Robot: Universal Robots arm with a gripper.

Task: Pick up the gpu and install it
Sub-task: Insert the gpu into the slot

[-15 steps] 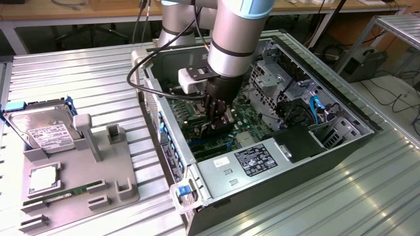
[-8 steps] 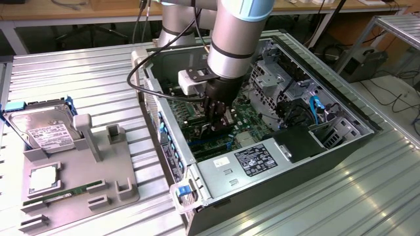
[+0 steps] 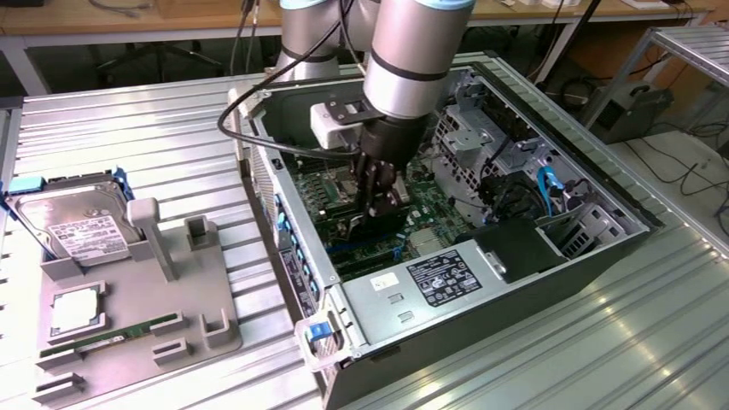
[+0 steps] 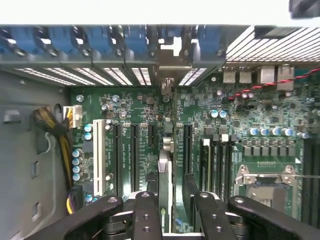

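Black finger links of my claw (image 4: 167,210) are filling the near edge of the wrist view, and between them I am pinching the gpu (image 4: 166,172), seen edge-on as a thin pale-and-green strip running away toward the back wall of the computer case (image 3: 592,256). Its silver bracket (image 4: 167,80) is sitting up against the slotted rear wall, beneath the row of blue clips (image 4: 100,40). From the exterior view, my claw (image 3: 381,209) is reaching down inside the open case, over the middle of the motherboard (image 4: 260,115), with the card held upright on its long edge.

I am judging the card to be light and stiff, but fragile: a circuit board with a black cooler cover over its face, so I am gripping it across the flat sides near the upper edge, away from the contact edge below. Whether that edge is already in a slot, I cannot tell; the long black slots (image 4: 134,150) lie just beside it.

Outside the case, on the metal table (image 3: 137,120), the grey holder (image 3: 217,307) is carrying the hard drive (image 3: 71,226) near its far edge and the RAM stick (image 3: 114,335) nearer the front.
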